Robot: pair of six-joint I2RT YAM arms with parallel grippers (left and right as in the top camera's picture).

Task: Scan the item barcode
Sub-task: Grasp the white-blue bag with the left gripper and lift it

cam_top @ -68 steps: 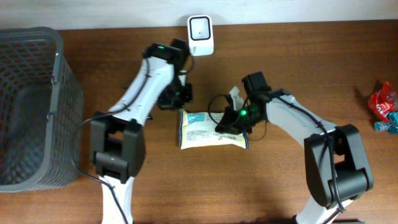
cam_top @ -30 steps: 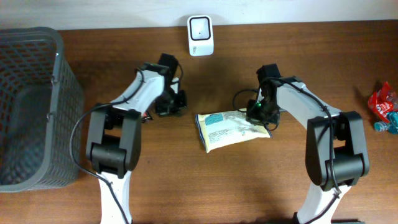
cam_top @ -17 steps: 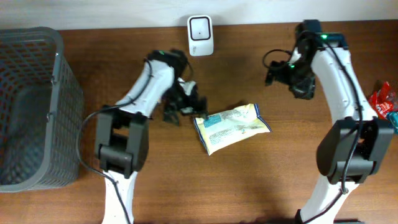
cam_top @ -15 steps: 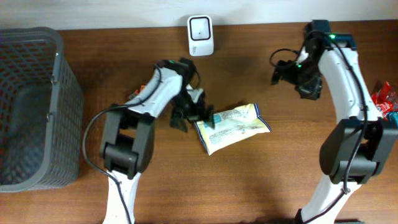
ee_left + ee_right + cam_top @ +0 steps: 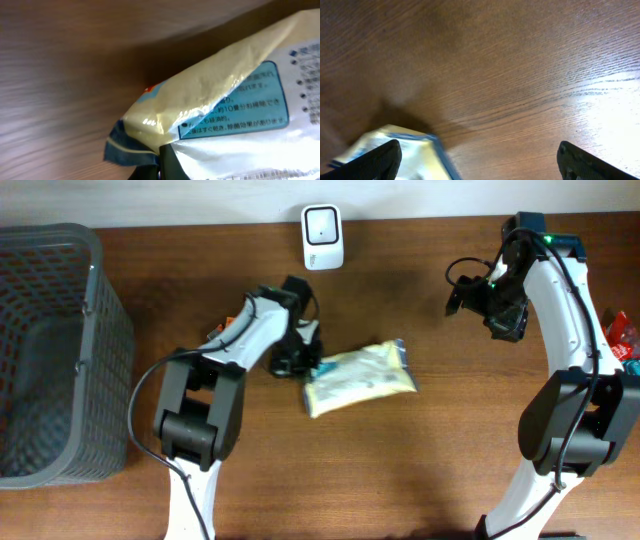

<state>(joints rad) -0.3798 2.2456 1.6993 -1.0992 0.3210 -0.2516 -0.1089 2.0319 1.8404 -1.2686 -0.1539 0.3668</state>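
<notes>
Wooden table point(image 5: 450, 460) | cleaning wipes packet point(image 5: 360, 378) lengthwise left-right | left hand point(image 5: 298, 360) pinches it | right hand point(image 5: 480, 162) wide

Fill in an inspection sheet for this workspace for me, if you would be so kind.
Surface: wooden table, with glare in the right wrist view.
Job's things: packet mid-table, lying askew; white scanner at the far edge, apart from it.
Clutter: red wrapper at the right edge.
Grippers: left gripper shut on the packet's left end; right gripper open and holding nothing, well clear of the packet.
Cables: black cables loop along both arms; none lies on the packet.
Surroundings: grey basket at the left; an orange-red item by the left arm.
</notes>
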